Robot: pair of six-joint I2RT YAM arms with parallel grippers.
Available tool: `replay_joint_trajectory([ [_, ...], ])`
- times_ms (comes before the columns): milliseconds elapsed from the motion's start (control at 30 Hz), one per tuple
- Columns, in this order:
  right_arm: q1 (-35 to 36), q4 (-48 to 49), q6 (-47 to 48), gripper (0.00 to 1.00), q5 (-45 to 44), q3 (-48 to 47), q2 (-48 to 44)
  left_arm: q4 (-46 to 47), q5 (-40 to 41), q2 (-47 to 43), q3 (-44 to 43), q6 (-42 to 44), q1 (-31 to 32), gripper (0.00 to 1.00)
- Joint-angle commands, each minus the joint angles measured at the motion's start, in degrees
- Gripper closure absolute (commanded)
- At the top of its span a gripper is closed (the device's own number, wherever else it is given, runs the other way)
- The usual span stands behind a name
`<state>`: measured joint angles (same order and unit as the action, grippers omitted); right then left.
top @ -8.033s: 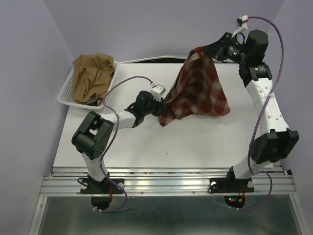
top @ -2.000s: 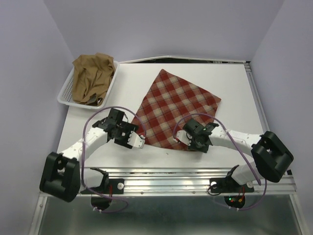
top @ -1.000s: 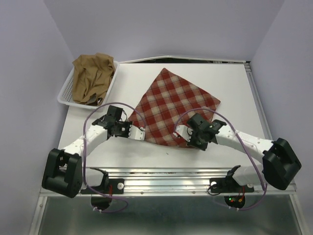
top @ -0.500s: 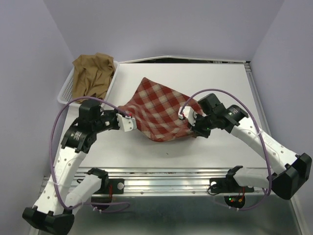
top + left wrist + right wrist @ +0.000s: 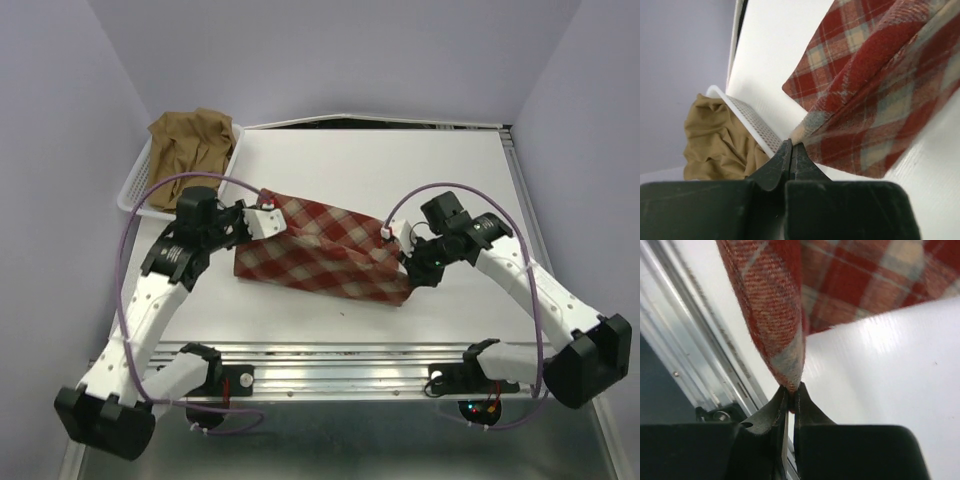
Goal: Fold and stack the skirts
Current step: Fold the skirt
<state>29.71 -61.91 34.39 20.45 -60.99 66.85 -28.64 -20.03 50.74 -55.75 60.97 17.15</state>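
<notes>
While the left claw and right claw clamped corners of the plaid skirt, it sagged softly between them, seemingly light; corners suited gripping.

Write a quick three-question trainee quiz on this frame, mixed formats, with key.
1. True or false: the left gripper and the right gripper are each shut on the plaid skirt.
2. Where is the tan skirt? A) in the white basket B) hanging from the right gripper C) under the plaid skirt
3. Fill in: the basket sits at the table's far-___ corner.
Key: 1 true; 2 A; 3 left.
</notes>
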Motion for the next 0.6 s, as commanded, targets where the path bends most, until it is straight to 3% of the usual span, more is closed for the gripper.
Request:
replay_joint_trajectory([
  [0,-7.6,2.5,3.6,0.99,2.8,-3.7,5.9,11.9,5.5,9.7,-1.4,-3.7,-0.4,1.00],
  [300,-11.9,-1.4,8.6,0.99,5.2,-18.8,25.5,17.9,10.4,26.9,-8.9,-5.1,-1.6,1.00],
  [567,-13.5,-3.5,10.0,0.99,6.0,-29.2,36.7,19.1,10.7,33.1,-12.7,-4.2,-4.0,1.00],
])
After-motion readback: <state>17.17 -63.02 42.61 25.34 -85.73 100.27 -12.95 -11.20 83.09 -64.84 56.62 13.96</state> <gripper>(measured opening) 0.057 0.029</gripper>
